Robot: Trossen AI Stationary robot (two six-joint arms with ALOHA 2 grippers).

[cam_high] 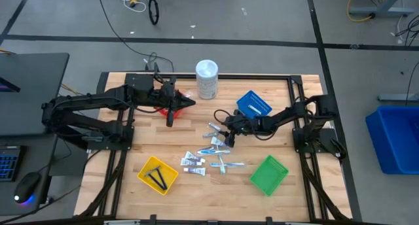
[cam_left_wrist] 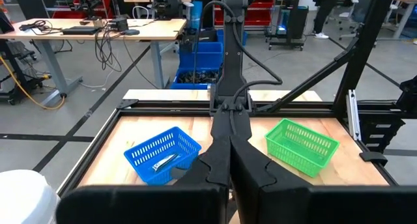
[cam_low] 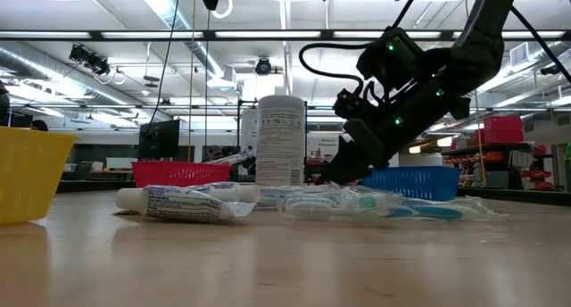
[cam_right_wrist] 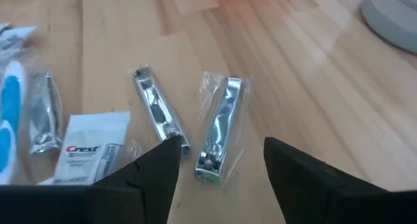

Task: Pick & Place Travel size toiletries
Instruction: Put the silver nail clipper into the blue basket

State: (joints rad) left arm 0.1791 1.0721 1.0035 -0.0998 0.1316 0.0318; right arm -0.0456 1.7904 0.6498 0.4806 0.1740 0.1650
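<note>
Over the worktop point(cam_high: 131, 161): two dark arms reach inward from either side toward the middle of the wooden surface.
Right arm pose: stretched low from its base at the right edge, elbow bent, wrist tipped down beside the blue basket point(cam_high: 253, 104).
Right pincer point(cam_high: 228, 135): released, fingers spread wide and holding nothing; in the right wrist view its two dark fingertips point(cam_right_wrist: 150, 175) frame a wrapped metal nail clipper point(cam_right_wrist: 217, 131) that lies on the wood, and I cannot tell whether they touch it.
Second clipper point(cam_right_wrist: 156, 110): lies just beside the first, also in clear wrap.
Left arm pose: extended level from the left edge toward the back of the worktop, wrist above the red basket point(cam_high: 162, 109).
Left pincer point(cam_high: 191, 103): clenched, fingers pressed together, nothing visible between them; it sits near the tall white container point(cam_high: 207, 79).
Travel size toiletries point(cam_high: 211, 153): scattered loosely across the centre of the worktop, between the yellow basket point(cam_high: 158, 174) and the green basket point(cam_high: 269, 174); white tubes and pale-blue sticks lie close together.
Crest packet point(cam_right_wrist: 88, 151): flat on the wood near the clippers.
Yellow basket contents: thin black pieces point(cam_high: 156, 178).
Blue basket contents: one small shiny item, seen in the left wrist view.
</note>
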